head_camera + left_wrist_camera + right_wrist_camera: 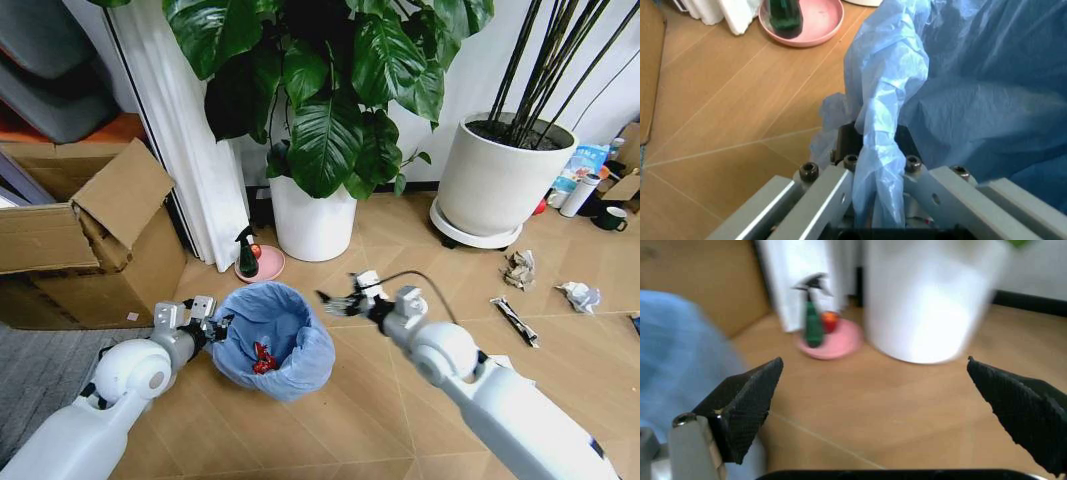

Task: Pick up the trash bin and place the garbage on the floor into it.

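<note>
So far the job looks partly done. In the head view the left gripper (208,322) clamps the left rim of the trash bin (272,340), whose blue liner holds a crumpled red wrapper (262,357). The right gripper (345,298) hangs just beyond the bin's right rim, fingers spread and holding nothing. Well off to that gripper's outer side, litter lies on the floor (400,250): a crumpled paper wad (519,268), a striped wrapper (515,320) and a white wad (580,295), so most of the collecting appears left to do.

In the left wrist view the left gripper's fingers (823,192) pinch a fold of the blue bag (887,125) over the dark rim.

In the right wrist view the right gripper's black pads (747,402) stand wide apart over bare floor, the blue liner beside one pad, and ahead of them a pink dish (837,342) carrying a green spray bottle (813,322).
</note>
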You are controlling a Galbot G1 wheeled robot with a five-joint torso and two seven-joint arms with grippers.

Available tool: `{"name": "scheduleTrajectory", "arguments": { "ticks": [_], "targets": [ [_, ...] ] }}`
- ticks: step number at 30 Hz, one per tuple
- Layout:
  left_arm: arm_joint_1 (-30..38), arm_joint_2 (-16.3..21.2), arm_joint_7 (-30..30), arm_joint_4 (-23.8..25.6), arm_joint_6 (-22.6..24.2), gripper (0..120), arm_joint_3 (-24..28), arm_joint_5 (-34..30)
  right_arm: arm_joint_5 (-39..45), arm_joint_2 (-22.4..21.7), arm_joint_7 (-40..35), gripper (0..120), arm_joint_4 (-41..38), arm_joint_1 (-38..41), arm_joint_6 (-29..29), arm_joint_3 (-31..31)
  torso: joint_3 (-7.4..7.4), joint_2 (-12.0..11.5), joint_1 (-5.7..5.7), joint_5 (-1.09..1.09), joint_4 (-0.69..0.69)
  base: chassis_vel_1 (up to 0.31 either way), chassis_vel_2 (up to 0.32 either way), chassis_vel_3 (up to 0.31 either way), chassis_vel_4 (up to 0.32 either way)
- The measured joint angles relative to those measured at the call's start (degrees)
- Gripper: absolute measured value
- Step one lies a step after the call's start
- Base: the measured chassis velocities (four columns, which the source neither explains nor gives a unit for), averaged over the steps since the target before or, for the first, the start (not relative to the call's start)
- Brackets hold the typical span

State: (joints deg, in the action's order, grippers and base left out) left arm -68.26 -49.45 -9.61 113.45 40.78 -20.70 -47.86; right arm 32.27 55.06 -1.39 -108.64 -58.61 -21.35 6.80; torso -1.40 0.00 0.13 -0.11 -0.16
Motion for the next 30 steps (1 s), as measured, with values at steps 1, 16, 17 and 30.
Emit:
{"name": "scheduleTrajectory", "arguments": {
  "ticks": [1, 16, 17, 30],
  "targets": [
    [0.00, 0.00, 0.00, 0.00, 0.00, 0, 0.00, 0.00, 0.00, 0.00, 0.00, 100, 0.00, 0.00, 0.00, 0.00, 0.00, 0.00, 0.00, 0.00, 0.00, 0.000, 0.000, 0.000, 0.000],
    [-5.56, 0.12, 2.45, 2.97, -0.55, 0, -3.14, 2.54, -4.26, 0.20, 4.50, 100, 1.58, -9.58, 2.67, 13.78, 0.00, 0.00, -0.01, 0.00, 0.03, -0.029, -0.032, 0.035, 0.041],
    [-5.79, 0.12, 2.50, 3.14, -0.57, 0, -3.16, 2.59, -4.29, 0.25, 4.62, 100, 1.68, -9.70, 2.75, 13.90, 0.00, 0.00, 0.00, -0.01, 0.02, -0.158, -0.122, 0.160, 0.164],
    [-6.95, 0.14, 3.00, 4.13, -0.74, 0, -3.46, 2.77, -4.44, 0.77, 4.92, 100, 2.37, -9.33, 3.08, 12.78, 0.00, 0.00, 0.00, -0.03, 0.02, -0.178, -0.176, 0.177, 0.168]
  ]
}}
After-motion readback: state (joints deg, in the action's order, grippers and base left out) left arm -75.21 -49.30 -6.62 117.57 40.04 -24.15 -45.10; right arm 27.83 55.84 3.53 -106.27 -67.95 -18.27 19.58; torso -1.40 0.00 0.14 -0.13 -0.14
